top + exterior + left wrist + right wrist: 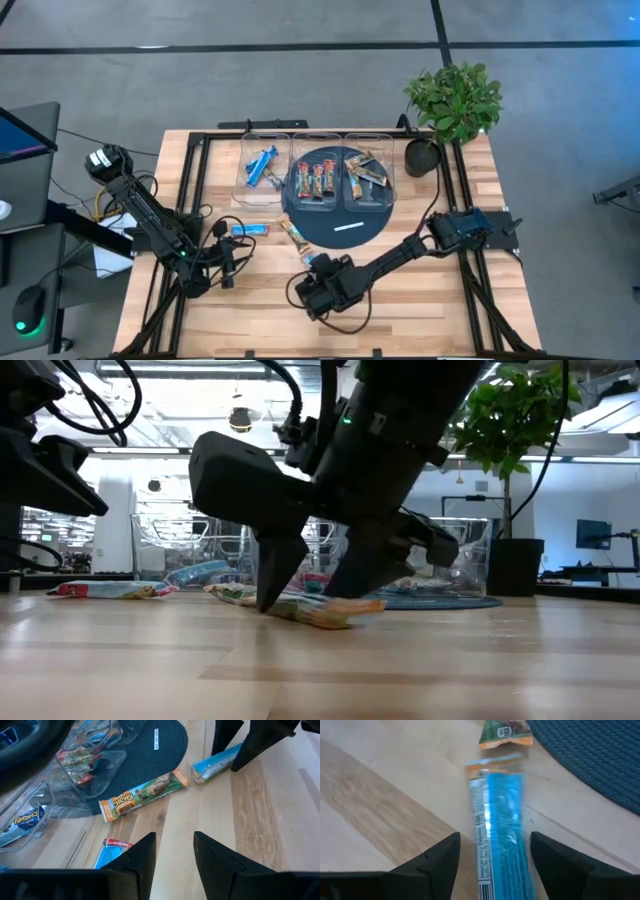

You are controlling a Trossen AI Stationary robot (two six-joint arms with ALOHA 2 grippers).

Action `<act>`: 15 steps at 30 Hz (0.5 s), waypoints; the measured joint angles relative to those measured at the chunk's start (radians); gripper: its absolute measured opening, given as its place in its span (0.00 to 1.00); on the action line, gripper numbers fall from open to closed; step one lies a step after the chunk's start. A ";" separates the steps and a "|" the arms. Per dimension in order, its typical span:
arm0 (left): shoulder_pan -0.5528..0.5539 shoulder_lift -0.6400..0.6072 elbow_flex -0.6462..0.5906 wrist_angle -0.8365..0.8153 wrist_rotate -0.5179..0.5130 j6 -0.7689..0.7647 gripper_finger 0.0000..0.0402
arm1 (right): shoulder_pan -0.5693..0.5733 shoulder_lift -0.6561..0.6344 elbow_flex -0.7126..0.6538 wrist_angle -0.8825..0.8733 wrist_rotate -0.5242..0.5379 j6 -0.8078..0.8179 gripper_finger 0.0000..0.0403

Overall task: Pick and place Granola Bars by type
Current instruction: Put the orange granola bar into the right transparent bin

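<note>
My right gripper (494,862) is open and low over the table, in front of the dark round mat (335,225). Its fingers stand on either side of a bright blue bar (501,825) that lies flat on the wood and also shows in the high view (318,262). I see no touch. My left gripper (172,852) is open and empty at the table's left (228,262). A second blue bar with a red end (112,851) lies beside it. An orange-brown bar (145,795) lies between the two blue ones, partly on the mat's edge.
Three clear bins stand at the back: blue bars in the left one (262,165), red-dark bars in the middle one (313,180), orange-brown bars in the right one (365,172). A thin white strip (348,226) lies on the mat. A potted plant (455,105) stands at the back right.
</note>
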 joint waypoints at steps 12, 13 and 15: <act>0.000 0.000 0.000 -0.003 0.000 0.002 0.32 | 0.019 -0.016 -0.001 -0.072 -0.081 -0.146 0.53; 0.000 0.000 0.000 -0.003 0.000 0.002 0.32 | 0.020 -0.017 -0.001 -0.073 -0.084 -0.164 0.51; 0.000 0.000 0.000 -0.004 -0.001 0.002 0.32 | 0.023 -0.017 -0.001 -0.076 -0.086 -0.193 0.47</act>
